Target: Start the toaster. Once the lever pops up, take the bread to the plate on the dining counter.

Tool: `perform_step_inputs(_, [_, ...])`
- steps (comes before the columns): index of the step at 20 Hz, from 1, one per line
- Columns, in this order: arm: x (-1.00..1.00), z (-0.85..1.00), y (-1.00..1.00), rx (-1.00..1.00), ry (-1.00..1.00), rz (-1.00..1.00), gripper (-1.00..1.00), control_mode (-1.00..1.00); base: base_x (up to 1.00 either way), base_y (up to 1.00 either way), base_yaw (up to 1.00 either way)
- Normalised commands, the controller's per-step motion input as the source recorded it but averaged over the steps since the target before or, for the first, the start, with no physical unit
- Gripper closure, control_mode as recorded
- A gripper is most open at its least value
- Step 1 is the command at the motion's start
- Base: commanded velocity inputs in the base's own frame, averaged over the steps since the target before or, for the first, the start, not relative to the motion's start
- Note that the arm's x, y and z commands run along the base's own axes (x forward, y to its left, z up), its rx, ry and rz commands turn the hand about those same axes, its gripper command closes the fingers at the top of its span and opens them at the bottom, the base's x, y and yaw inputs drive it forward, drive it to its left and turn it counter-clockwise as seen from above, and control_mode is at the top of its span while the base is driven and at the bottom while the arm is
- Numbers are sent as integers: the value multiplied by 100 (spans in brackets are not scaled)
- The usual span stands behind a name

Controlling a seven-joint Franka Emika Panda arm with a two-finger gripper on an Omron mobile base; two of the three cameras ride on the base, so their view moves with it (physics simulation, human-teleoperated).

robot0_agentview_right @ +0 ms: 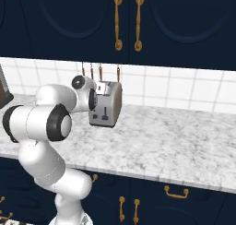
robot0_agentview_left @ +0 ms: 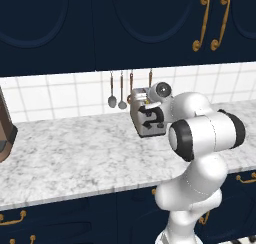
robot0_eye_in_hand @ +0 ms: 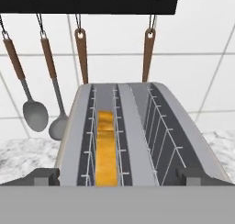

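The silver-grey toaster (robot0_agentview_left: 147, 119) stands on the marble counter by the tiled wall. From above, the toaster (robot0_eye_in_hand: 137, 126) shows its two slots, and the bread (robot0_eye_in_hand: 106, 147) sits low in the left one with its golden edge up. My gripper (robot0_eye_in_hand: 118, 179) hovers over the toaster's near end, open, one fingertip (robot0_eye_in_hand: 43, 177) on each side, holding nothing. From the sides the gripper (robot0_agentview_left: 141, 95) (robot0_agentview_right: 102, 88) sits just above the toaster's (robot0_agentview_right: 107, 104) top front edge. Dark controls, with the lever's slot (robot0_agentview_right: 105, 112), mark the front face. The plate and dining counter are out of view.
Several utensils (robot0_eye_in_hand: 36, 113) hang from a rail on the wall right behind the toaster. Navy upper cabinets with gold handles (robot0_agentview_right: 118, 21) hang overhead. A brown object (robot0_agentview_left: 5, 130) stands at the counter's far left. The counter's front edge (robot0_agentview_left: 75, 195) runs below.
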Motion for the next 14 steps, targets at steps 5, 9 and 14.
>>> perform_step_inputs(5, [36,0,17,-1,2,0,-100,-100,0,0,0])
perform_step_inputs(9, [25,-3,23,0,9,0,-100,-100,0,0,0])
perform_step_inputs(14, [0,-11,9,0,3,0,-100,-100,0,0,0])
